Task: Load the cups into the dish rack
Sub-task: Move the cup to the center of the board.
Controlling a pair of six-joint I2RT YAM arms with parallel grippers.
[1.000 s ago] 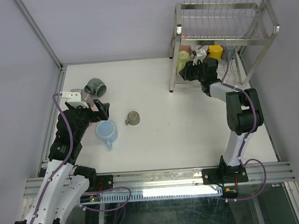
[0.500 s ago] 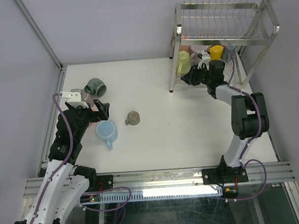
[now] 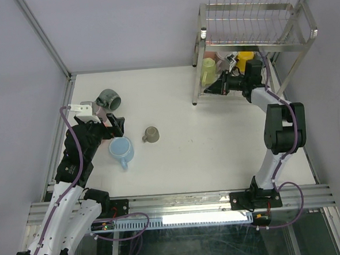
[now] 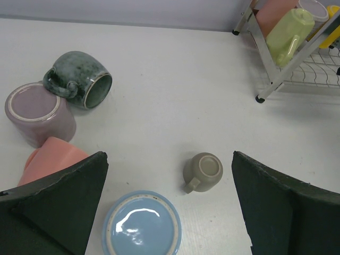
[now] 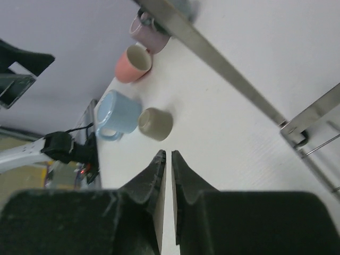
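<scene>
The chrome dish rack (image 3: 251,38) stands at the far right and holds a yellow-green cup (image 3: 208,71), a pink cup (image 3: 211,57), a mauve one and a yellow cup (image 3: 245,58) on its lower shelf. My right gripper (image 3: 212,89) is at the rack's front left corner, pointing left, shut and empty (image 5: 168,154). My left gripper (image 3: 117,127) is wide open (image 4: 170,159) well above the light blue mug (image 4: 141,223). A taupe cup (image 4: 203,171) lies to its right. A dark green mug (image 4: 79,79), a mauve cup (image 4: 37,109) and a salmon cup (image 4: 50,159) lie to the left.
The rack's leg (image 4: 258,98) and front rail (image 5: 223,64) stand close to my right gripper. Metal frame posts and grey walls bound the white table (image 3: 178,161) on the left, back and right.
My right arm has risen a little and turned at the rack's front, its gripper now pointing left. The left arm and the loose cups have not moved.
</scene>
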